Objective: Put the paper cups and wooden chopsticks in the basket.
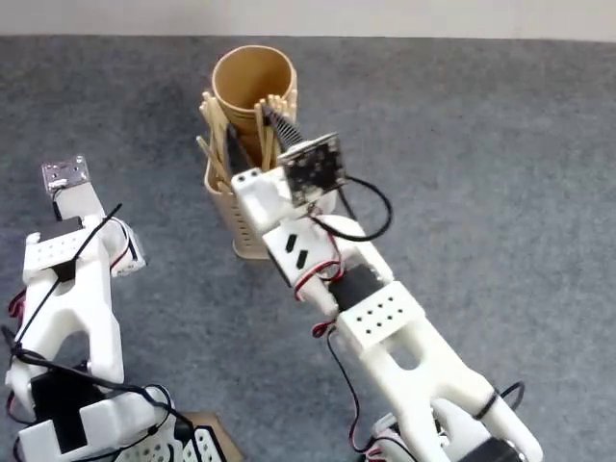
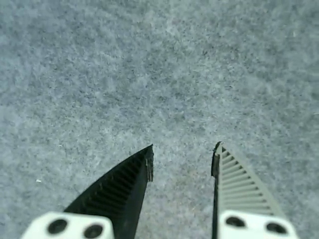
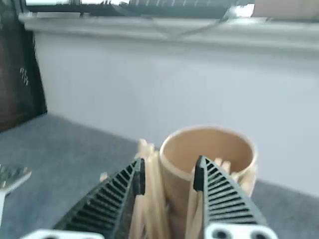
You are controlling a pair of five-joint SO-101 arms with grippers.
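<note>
The cups stand upright in the basket (image 1: 231, 207), the top one's open mouth rising above the basket's rim. Several cups are visible, nested in one stack. The chopsticks (image 1: 217, 125) stand on end in the basket too, crowded around the cups on both sides, and their tips lean outward past the rim.

The right gripper (image 3: 168, 174) hangs just above the basket, at the top cup's rim. Its 2 jaws are apart. In the right wrist view several chopsticks and the near wall of the cups show in the gap between them, and nothing looks clamped. The right arm (image 1: 385, 327) slants up to the basket from the near edge of the table.

The left gripper (image 2: 183, 160) is well apart from the basket, off to its side. It points down at bare carpet (image 1: 481, 144), with its jaws spread wide and nothing between them. The left arm (image 1: 67, 279) stands on that same side of the basket.

The basket rests on the grey carpet.
</note>
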